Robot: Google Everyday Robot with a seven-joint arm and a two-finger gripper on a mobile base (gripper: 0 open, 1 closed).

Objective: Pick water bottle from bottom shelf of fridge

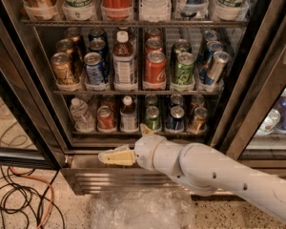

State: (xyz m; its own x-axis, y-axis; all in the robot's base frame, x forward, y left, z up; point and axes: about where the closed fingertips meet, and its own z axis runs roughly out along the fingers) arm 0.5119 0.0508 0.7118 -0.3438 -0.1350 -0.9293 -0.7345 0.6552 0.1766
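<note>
The water bottle [80,113], small, clear and ribbed with a white cap, stands at the far left of the bottom shelf of the fridge [229,104]. The fridge door is open. My gripper [109,157], cream-coloured at the end of a white arm, hangs in front of the ribbed steel base. It is below the bottom shelf, below and to the right of the bottle, and points left. It holds nothing and is apart from the bottle.
A red can [105,118] and a white-capped bottle of dark liquid [128,113] stand right of the water bottle, then several more cans. Cables [14,199] lie on the floor at left. Crumpled clear plastic [143,209] lies below the arm. The dark door frame [24,109] stands at left.
</note>
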